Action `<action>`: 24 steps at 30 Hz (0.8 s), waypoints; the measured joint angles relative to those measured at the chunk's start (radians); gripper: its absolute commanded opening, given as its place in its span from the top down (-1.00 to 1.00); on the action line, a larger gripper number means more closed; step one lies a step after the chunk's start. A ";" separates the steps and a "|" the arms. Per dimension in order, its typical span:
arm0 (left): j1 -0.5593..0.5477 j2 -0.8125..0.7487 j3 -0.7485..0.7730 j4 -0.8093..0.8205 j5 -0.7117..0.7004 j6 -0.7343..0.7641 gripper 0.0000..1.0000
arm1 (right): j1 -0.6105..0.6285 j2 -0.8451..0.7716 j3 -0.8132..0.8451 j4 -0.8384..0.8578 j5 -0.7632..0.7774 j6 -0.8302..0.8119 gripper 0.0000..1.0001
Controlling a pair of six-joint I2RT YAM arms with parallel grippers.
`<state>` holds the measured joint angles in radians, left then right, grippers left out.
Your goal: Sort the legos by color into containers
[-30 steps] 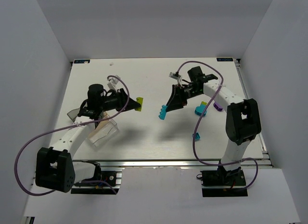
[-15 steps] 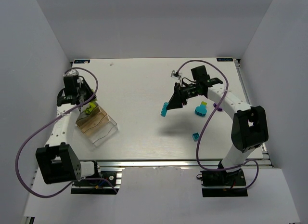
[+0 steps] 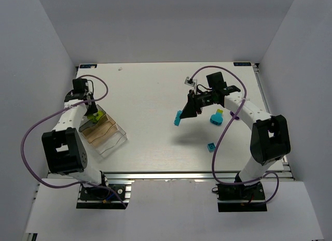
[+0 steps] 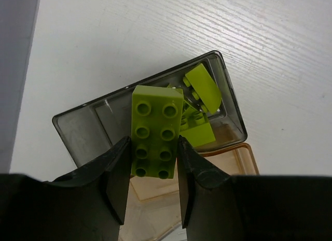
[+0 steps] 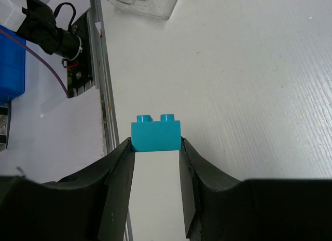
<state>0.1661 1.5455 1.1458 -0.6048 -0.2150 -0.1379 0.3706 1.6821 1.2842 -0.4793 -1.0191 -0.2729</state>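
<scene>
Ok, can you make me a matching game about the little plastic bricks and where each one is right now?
Things:
1. lime green eight-stud plastic brick
2. cyan plastic brick with two studs showing
3. rounded lime green plastic brick
4. small square blue plastic brick

Places:
A. lying loose on the white table
B. pinched by the left gripper, above the smoky grey plastic box
C. lying inside the smoky grey plastic box
D. pinched by the right gripper

Pairs: 1-B, 2-D, 3-C, 4-A
</scene>
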 measured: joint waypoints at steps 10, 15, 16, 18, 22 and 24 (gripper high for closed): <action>0.000 0.101 0.035 0.015 -0.002 0.166 0.64 | 0.000 0.000 0.000 0.003 0.000 0.000 1.00; 0.000 0.117 0.039 0.021 -0.003 0.182 0.09 | 0.000 0.000 0.000 0.003 0.000 0.000 1.00; 0.000 0.117 0.040 0.022 -0.006 0.181 -0.05 | 0.000 0.000 0.000 0.003 0.000 0.000 1.00; 0.000 0.117 0.041 0.023 -0.010 0.176 -0.17 | 0.000 0.000 0.000 0.003 0.000 0.000 1.00; 0.000 0.109 0.041 0.022 -0.018 0.164 -0.36 | 0.000 0.000 0.000 0.003 0.004 -0.005 1.00; 0.000 0.096 0.040 0.021 -0.021 0.154 -0.44 | 0.002 0.000 0.000 0.003 0.005 -0.007 1.00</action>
<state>0.1661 1.6417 1.1862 -0.5838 -0.2363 0.0158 0.3729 1.6821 1.2842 -0.4763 -1.0138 -0.2802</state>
